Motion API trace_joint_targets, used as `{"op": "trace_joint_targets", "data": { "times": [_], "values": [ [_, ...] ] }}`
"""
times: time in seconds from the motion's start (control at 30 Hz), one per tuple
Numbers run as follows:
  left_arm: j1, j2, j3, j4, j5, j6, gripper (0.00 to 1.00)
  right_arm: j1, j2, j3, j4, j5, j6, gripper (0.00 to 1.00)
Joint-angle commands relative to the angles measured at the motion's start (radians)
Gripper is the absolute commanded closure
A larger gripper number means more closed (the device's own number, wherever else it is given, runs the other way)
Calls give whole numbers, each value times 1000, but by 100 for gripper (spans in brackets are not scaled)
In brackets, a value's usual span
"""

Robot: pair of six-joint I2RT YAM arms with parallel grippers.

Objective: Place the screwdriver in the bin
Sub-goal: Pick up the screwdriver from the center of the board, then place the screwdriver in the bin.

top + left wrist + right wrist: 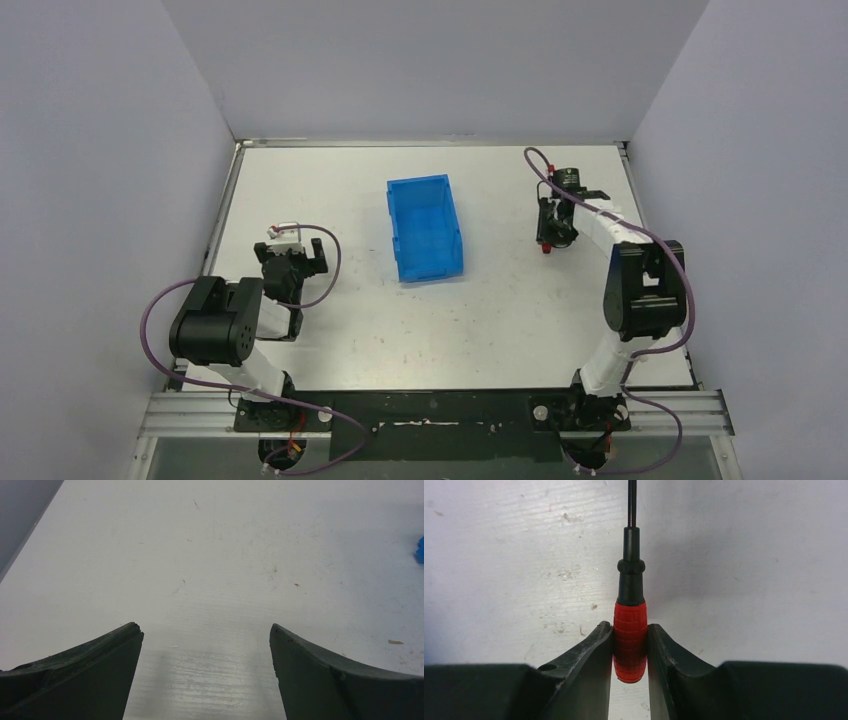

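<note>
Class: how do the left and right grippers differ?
The left gripper has fingers spread wide, nothing between them; the right gripper is shut on the small red-handled screwdriver. The left sits left of the bright blue plastic bin; the right reaches farther out, right of the bin. Both have dark curved fingers.

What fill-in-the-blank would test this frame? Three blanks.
The right gripper is shut on the ____ handle of the screwdriver.
The left gripper is ____, holding nothing.
The blue bin stands to the robot's ____ of the screwdriver.
Missing: red; open; left.
</note>
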Motion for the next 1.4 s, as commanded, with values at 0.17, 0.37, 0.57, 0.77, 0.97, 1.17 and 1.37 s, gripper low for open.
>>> {"op": "trace_joint_targets", "data": {
  "times": [0.17, 0.37, 0.57, 0.77, 0.97, 1.17, 1.37],
  "values": [
    [-3, -13, 14, 21, -4, 7, 3, 5, -175, 147, -133, 28, -18, 95],
    [-3, -13, 14, 21, -4, 7, 3, 5, -236, 202, -190, 25, -15, 94],
    [-3, -13, 14, 21, -4, 8, 3, 7, -264, 251, -237, 18, -15, 93],
    [-3, -13, 13, 22, -4, 7, 3, 20, -277, 265, -255, 22, -14, 93],
    [-3, -13, 13, 22, -4, 7, 3, 56, -267, 284, -239, -9, 31, 93],
    [-3, -13, 13, 21, -4, 7, 3, 143, -221, 318, -213, -5, 108, 93],
    [-3, -13, 13, 21, -4, 7, 3, 276, -148, 386, -185, 26, 192, 93]
  ]
}}
